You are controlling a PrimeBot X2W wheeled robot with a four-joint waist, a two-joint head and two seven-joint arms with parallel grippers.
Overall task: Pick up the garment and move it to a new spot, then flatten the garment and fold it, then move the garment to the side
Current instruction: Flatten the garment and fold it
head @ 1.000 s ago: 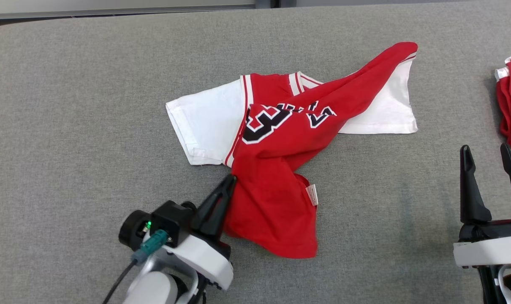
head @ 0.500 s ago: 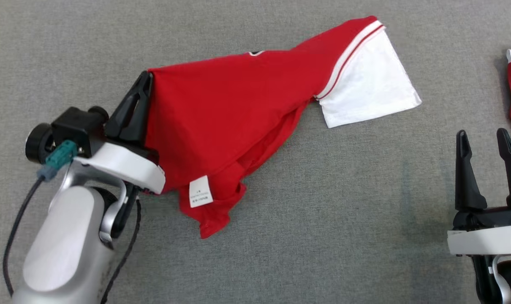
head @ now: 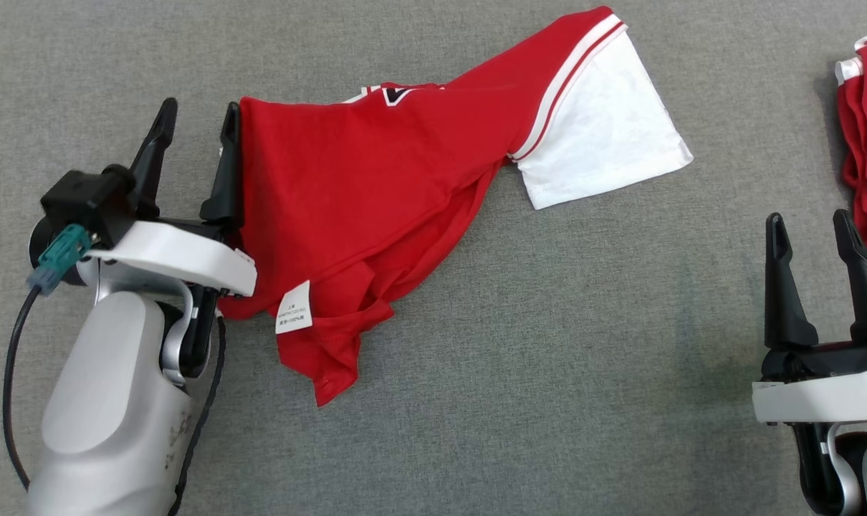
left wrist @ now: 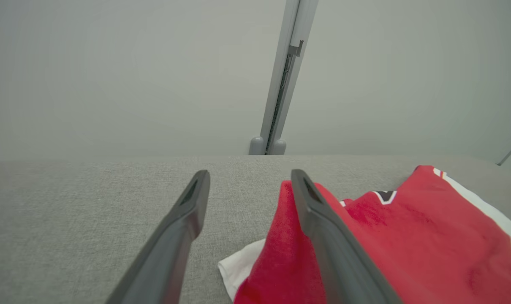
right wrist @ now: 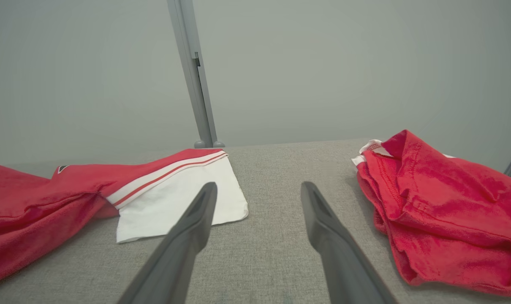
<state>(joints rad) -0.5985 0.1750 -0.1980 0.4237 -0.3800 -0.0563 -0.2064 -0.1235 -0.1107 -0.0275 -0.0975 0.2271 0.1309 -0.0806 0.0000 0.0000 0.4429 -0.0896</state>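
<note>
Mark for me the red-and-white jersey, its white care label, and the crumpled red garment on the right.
red-and-white jersey [head: 376, 165], head view, on its red body panel.
white care label [head: 293, 307], head view, on the label's middle.
crumpled red garment [right wrist: 445, 202], right wrist view, on its upper fold.

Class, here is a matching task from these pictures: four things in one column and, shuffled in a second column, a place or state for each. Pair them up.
Column one
1. left gripper
2. right gripper
3. white sleeve
4. care label

Column two
A. lying flat at the right end of the jersey
B. open above the bare grey surface, touching no cloth
C. open, one finger beside the jersey's red edge
D. on the jersey's crumpled lower part

Pairs: 1-C, 2-B, 3-A, 4-D
</note>
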